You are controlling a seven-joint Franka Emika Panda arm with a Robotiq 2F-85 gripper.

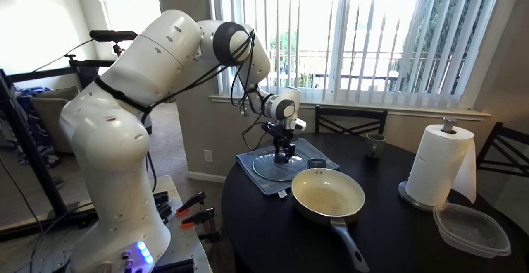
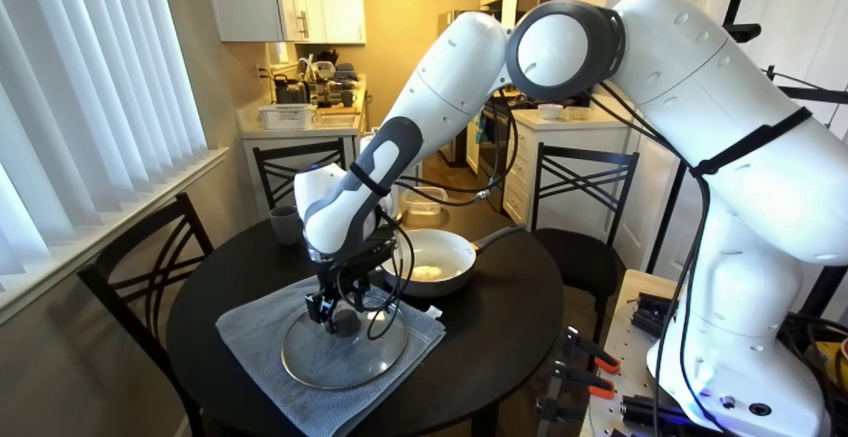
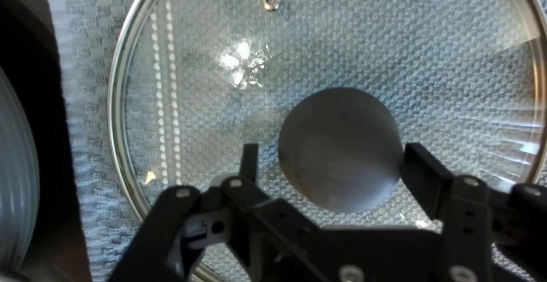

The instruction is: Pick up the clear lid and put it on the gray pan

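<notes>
The clear lid [image 1: 262,169] lies flat, knob up, on a folded blue-gray towel [image 1: 266,188], also seen in an exterior view [image 2: 344,364]. In the wrist view the lid [image 3: 205,115] shows its metal rim and dark round knob [image 3: 342,149]. My gripper [image 3: 330,158] is open with its fingers either side of the knob. The right finger is touching or nearly touching the knob; a gap shows at the left finger. The gripper is low over the lid in both exterior views [image 1: 285,153] [image 2: 324,318]. The gray pan [image 1: 326,192] stands beside the towel, its inside bare, also in an exterior view [image 2: 440,258].
On the dark round table [image 1: 264,231] stand a gray mug [image 1: 375,144], a paper towel roll [image 1: 438,165] and a clear plastic container [image 1: 471,229]. The pan's long handle [image 1: 349,246] points away from the towel. Chairs [image 2: 152,278] surround the table near the window.
</notes>
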